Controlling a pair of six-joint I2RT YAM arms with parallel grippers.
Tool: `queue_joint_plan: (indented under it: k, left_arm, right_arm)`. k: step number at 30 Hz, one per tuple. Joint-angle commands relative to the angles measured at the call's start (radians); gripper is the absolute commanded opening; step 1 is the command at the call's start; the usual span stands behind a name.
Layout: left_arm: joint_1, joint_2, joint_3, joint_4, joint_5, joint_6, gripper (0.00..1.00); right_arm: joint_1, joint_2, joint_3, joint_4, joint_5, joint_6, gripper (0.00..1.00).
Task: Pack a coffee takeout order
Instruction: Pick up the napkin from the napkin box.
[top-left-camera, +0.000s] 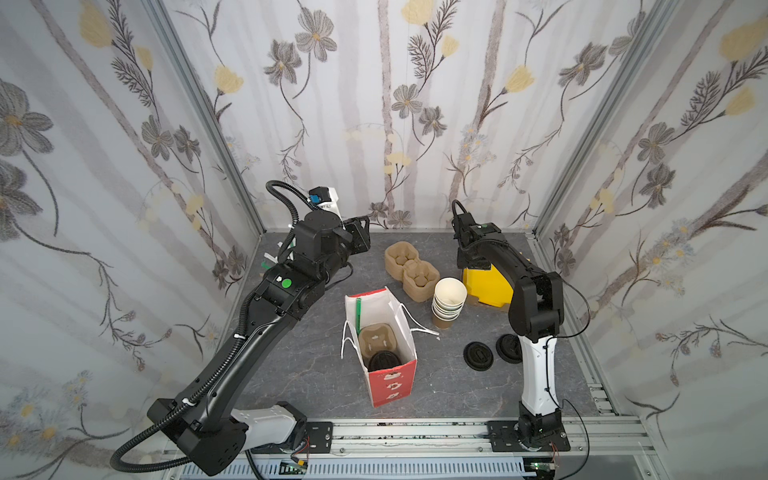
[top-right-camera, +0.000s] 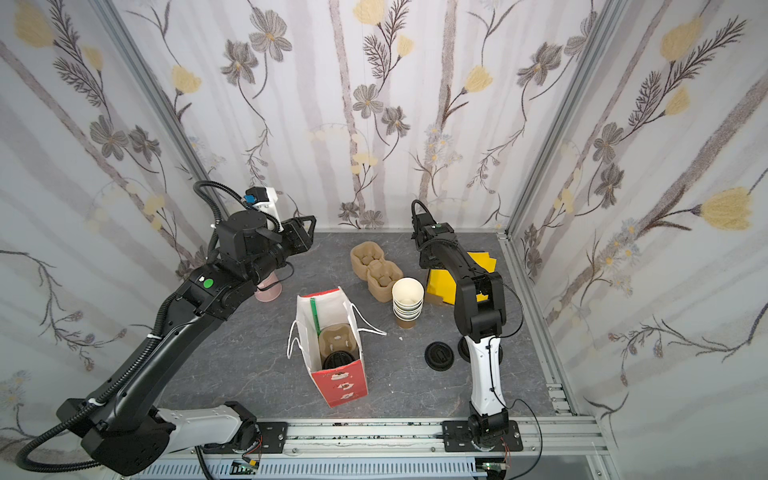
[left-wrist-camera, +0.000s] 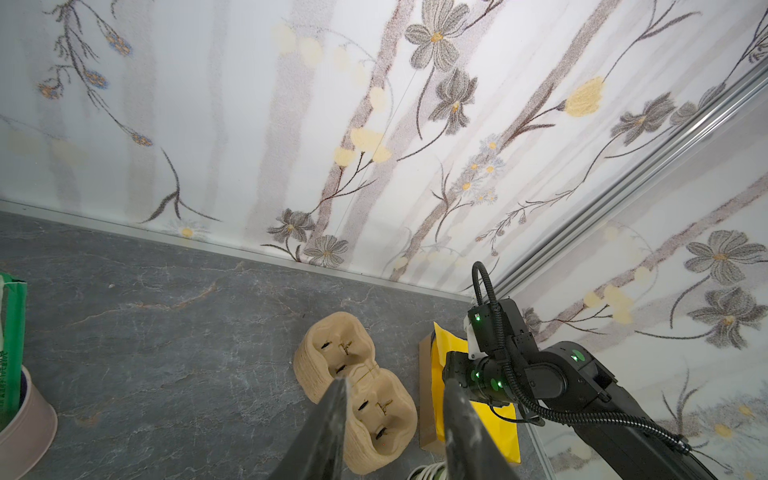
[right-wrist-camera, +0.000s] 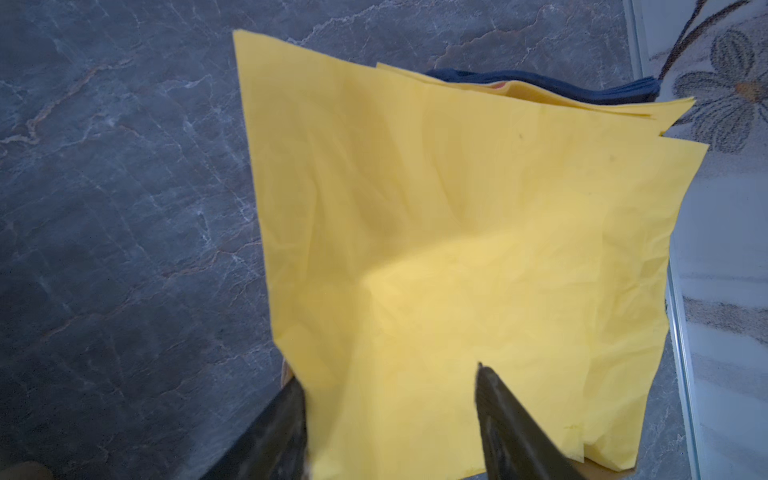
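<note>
Here, the right gripper (right-wrist-camera: 388, 374) stood with jaws parted astride the near edge of the yellow napkin (right-wrist-camera: 457, 187), whose sheet extended straight ahead of them; the left gripper (left-wrist-camera: 397, 382), parted and empty, hung well apart.

Desk (top-left-camera: 449, 386), grey marble-look: upright bag (top-left-camera: 392, 384), stacked pulp carriers (top-left-camera: 411, 270), cup stack (top-left-camera: 448, 307), two loose black lids (top-left-camera: 478, 355), yellow napkin pile (top-left-camera: 486, 286), pink pot (top-right-camera: 268, 293) far left.
</note>
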Motion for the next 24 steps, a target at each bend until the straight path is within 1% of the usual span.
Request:
queue_joint_plan:
  k: [1, 4, 8, 14, 18, 21, 22, 24]
  left_arm:
    - [0.001, -0.004, -0.003, 0.025, -0.015, -0.007, 0.39]
    - [0.001, -0.004, -0.001, 0.025, -0.016, -0.004, 0.39]
    - [0.003, -0.004, 0.000, 0.025, -0.016, -0.003, 0.39]
    - [0.006, -0.003, 0.002, 0.025, -0.016, -0.002, 0.39]
    - [0.008, -0.004, 0.002, 0.025, -0.016, -0.002, 0.39]
    - [0.011, -0.004, 0.002, 0.025, -0.019, -0.001, 0.39]
    - [0.012, -0.004, 0.000, 0.025, -0.023, 0.002, 0.39]
    - [0.015, -0.035, -0.004, 0.025, -0.029, 0.001, 0.39]
  right_arm:
    - [-0.004, 0.015, 0.007, 0.014, -0.037, 0.001, 0.61]
    - [-0.004, 0.027, 0.009, 0.023, -0.073, -0.005, 0.59]
    - [-0.004, 0.036, 0.009, 0.022, -0.078, -0.006, 0.54]
    - [-0.006, 0.033, 0.010, 0.019, -0.078, -0.006, 0.39]
    - [-0.009, 0.027, 0.010, 0.018, -0.076, -0.010, 0.27]
    - [-0.010, 0.010, 0.012, 0.004, -0.057, -0.016, 0.09]
    - [-0.013, 0.001, 0.013, -0.001, -0.052, -0.018, 0.00]
    - [-0.019, -0.018, 0.013, -0.005, -0.048, -0.025, 0.00]
